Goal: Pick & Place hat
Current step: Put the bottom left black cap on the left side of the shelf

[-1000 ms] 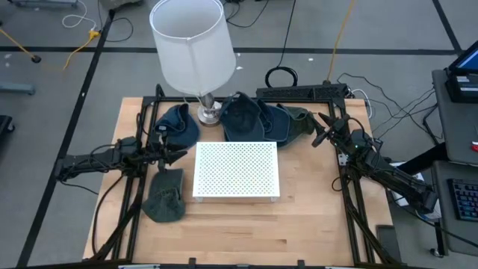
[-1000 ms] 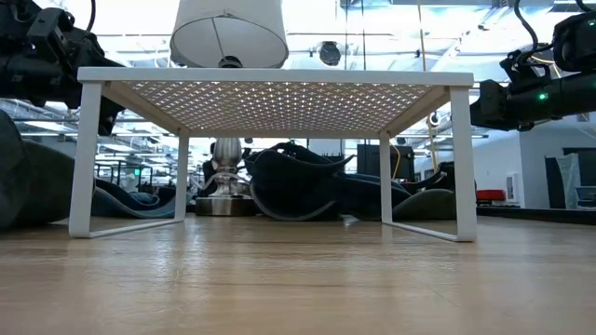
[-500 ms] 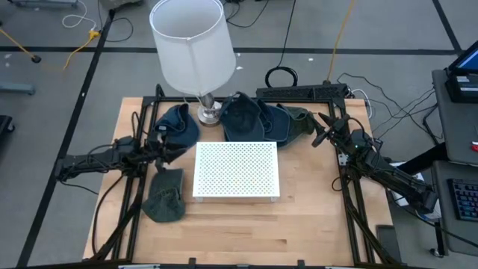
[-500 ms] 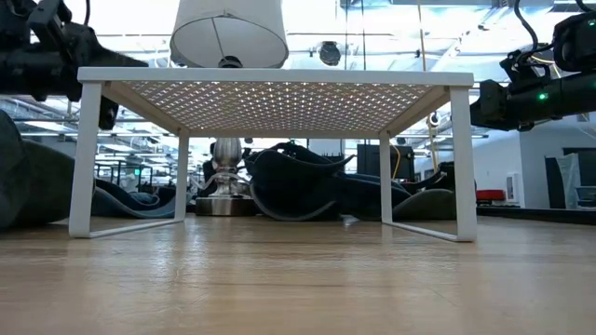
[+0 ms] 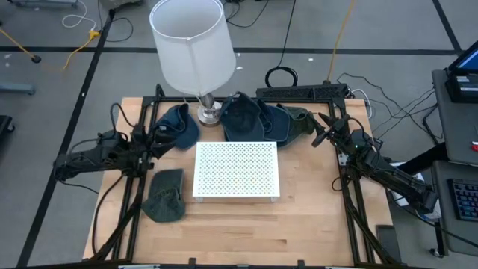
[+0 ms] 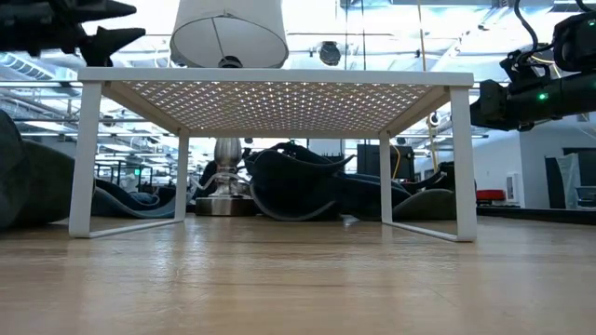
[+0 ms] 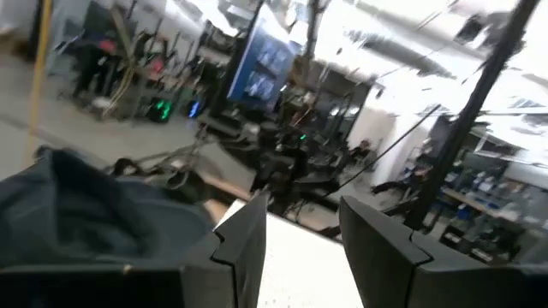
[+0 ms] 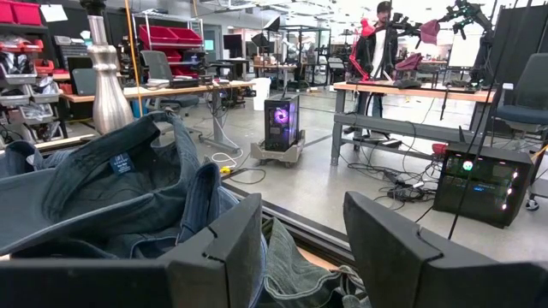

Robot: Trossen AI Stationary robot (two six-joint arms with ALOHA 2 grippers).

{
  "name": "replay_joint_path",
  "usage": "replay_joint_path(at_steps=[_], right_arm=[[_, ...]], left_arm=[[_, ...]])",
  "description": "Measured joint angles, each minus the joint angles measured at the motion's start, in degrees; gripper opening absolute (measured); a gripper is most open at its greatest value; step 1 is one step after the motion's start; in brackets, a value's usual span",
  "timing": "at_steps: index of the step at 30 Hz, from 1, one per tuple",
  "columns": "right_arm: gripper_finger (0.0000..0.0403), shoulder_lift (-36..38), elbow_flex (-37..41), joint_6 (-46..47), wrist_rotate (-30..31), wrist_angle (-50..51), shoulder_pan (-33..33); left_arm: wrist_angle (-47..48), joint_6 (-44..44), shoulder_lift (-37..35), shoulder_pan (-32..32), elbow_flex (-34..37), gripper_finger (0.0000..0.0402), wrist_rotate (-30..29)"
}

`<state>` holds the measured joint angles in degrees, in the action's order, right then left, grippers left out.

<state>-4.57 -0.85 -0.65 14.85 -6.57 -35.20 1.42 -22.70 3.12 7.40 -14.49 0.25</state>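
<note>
An olive hat (image 5: 165,195) lies flat on the wooden table, left of the white perforated rack (image 5: 236,170). It shows as a dark mass at the low view's left edge (image 6: 23,186). A blue hat (image 5: 178,123), two dark hats (image 5: 243,116) and another olive hat (image 5: 300,119) lie along the far side near the lamp base (image 5: 208,114). My left gripper (image 5: 155,142) is open and empty, raised above rack height (image 6: 126,22), between the blue hat and the near olive hat. My right gripper (image 5: 321,131) waits open at the far right, beside the hats (image 8: 128,188).
A tall lamp with a white shade (image 5: 190,43) stands at the table's far side. Black frame rails (image 5: 351,202) run along both side edges. A power strip and cables (image 5: 302,92) lie beyond the far edge. Bare wood (image 5: 239,232) stretches in front of the rack.
My left gripper has risen from beside the rack's top to well above it. It has also drawn back toward the table's left edge and tipped slightly upward, staying open and empty. The hats have not moved.
</note>
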Motion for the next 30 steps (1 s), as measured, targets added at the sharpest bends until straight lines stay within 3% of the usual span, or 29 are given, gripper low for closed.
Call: replay_joint_path(at_steps=[9,15,18,22,30], right_arm=[[0.0160,-0.01,-0.02,0.01,-0.09,-0.89,-0.02],[0.0160,0.04,-0.02,1.83,-2.95,-3.66,0.04],[0.0160,0.04,-0.02,1.83,-9.52,-8.82,0.05],[0.0160,0.04,-0.82,5.06,-12.15,-14.55,0.07],[0.0160,-4.50,-14.47,10.44,-12.17,-4.51,0.07]], left_arm=[[18.04,-4.23,13.63,0.02,-16.45,0.0152,-3.33],[23.00,-8.58,22.14,0.02,-23.81,0.0152,-3.31],[23.35,-9.20,24.49,0.02,-25.96,0.0152,-3.30],[22.41,-9.18,25.72,0.02,-27.44,0.0152,-3.32],[22.39,-9.33,25.76,0.02,-27.72,0.0152,-3.32]])
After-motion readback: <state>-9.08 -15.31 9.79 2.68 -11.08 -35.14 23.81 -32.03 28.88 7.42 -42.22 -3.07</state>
